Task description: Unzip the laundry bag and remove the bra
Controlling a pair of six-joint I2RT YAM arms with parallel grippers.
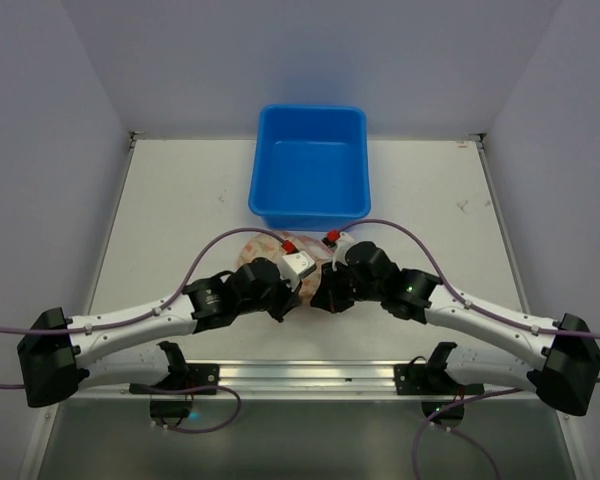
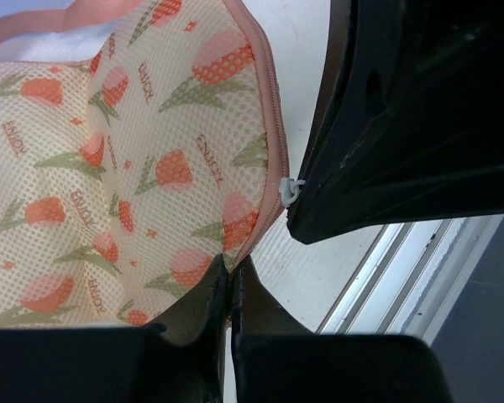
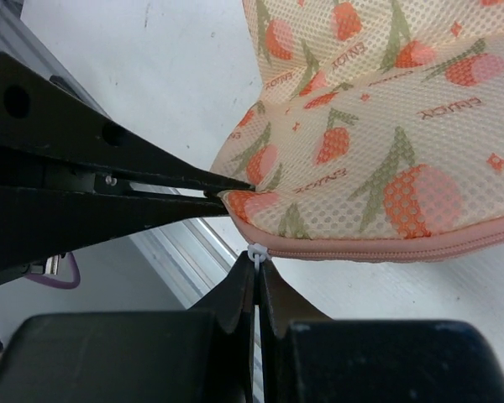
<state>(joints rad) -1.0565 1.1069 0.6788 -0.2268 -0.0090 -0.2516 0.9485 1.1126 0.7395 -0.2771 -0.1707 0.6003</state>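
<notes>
The laundry bag [image 2: 118, 168] is a cream mesh pouch with orange tulip print and pink zipper edging; it also shows in the right wrist view [image 3: 378, 151] and peeks out behind the arms in the top view [image 1: 258, 245]. My left gripper [image 2: 232, 270] is shut on the bag's near corner. My right gripper [image 3: 257, 262] is shut on the small white zipper pull [image 3: 256, 251], also seen in the left wrist view [image 2: 291, 190]. The zipper looks closed along its visible edge. A pale bit of fabric [image 2: 63, 39] shows at the bag's far edge, maybe the bra.
A blue plastic tub [image 1: 311, 166] stands behind the bag at the back centre of the white table [image 1: 180, 200]. A metal rail [image 1: 310, 375] runs along the near table edge by the arm bases. Grey walls enclose both sides.
</notes>
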